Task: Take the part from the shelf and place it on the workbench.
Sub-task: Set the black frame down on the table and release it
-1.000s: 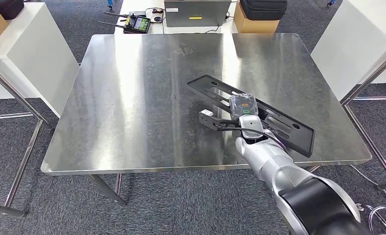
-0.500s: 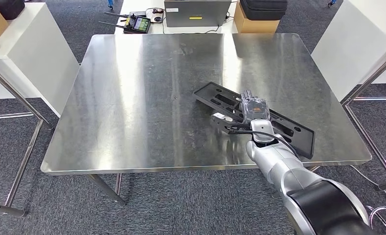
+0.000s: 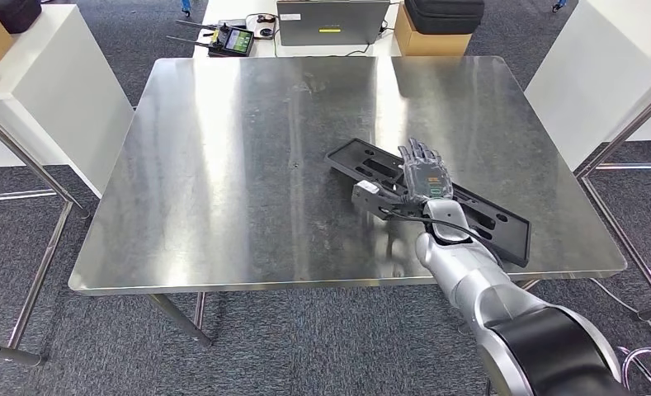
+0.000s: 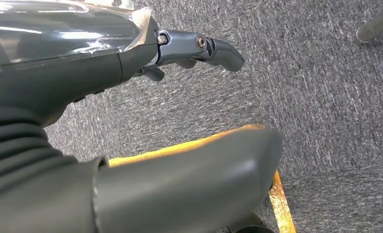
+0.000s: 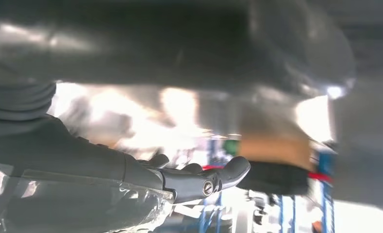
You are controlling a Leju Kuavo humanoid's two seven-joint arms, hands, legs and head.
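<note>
I am looking down at a big shiny metal workbench [image 3: 247, 165]. It is square and bright, and light smears across its top. The long black part [image 3: 478, 216] lies flat on it, near the right front corner. The part is slanted, with one end toward the middle of the bench and the other end near the front edge. It has slots and small holes in it.

My right hand [image 3: 425, 175] is over the middle of the part. My fingers [image 3: 417, 153] are stretched out straight and flat, pointing away from me. They are not curled around anything, so the hand has let go. I cannot tell if my palm is touching the part or just above it. In the right wrist view my fingers [image 5: 213, 180] also look straight, with blurry bright shine past them.

My left hand [image 4: 131, 53] hangs down by my side, over the grey carpet [image 4: 335, 107]. One dark finger [image 4: 213, 48] sticks out, a bit bent, and holds nothing. The rest of that hand is hard to see, so I cannot tell if it is spread or closed.

The floor all around is grey carpet. Behind the bench is a white table [image 3: 223, 12] with a laptop [image 3: 332, 22], a remote [image 3: 231, 40] with a little screen, and a brown box [image 3: 429, 41] with a black case [image 3: 445, 14] on top. White tables [image 3: 49, 91] stand at the left and right. Metal frame legs [image 3: 25, 161] stand on both sides.
</note>
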